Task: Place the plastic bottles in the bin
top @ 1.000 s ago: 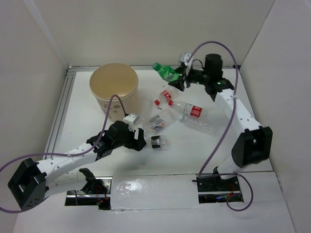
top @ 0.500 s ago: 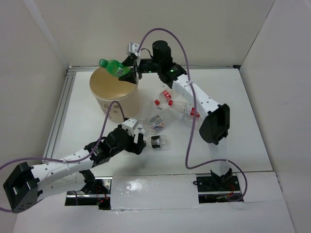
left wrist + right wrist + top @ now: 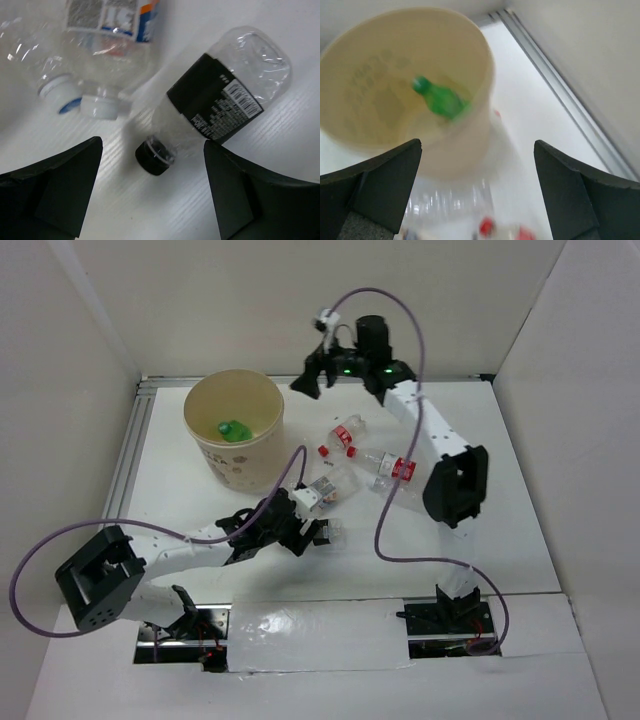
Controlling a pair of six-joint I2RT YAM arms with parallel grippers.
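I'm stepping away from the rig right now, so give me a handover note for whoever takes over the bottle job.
Left gripper: open, fingers either side of the black-capped bottle's cap, not gripping.
Right gripper: open, empty, raised beside the bin.
Done: one green bottle lies in the bin.
Left on the table: the black-capped bottle, two white-capped bottles next to it, two red-labelled bottles further back, and a clear, unlabelled bottle beside those.

Diffuse white light is falling evenly; shadows are lying soft. Glare is flaring on the glossy near-edge strip. Right wrist view is smearing bin and green bottle; left wrist view is rendering the black-capped bottle sharp.
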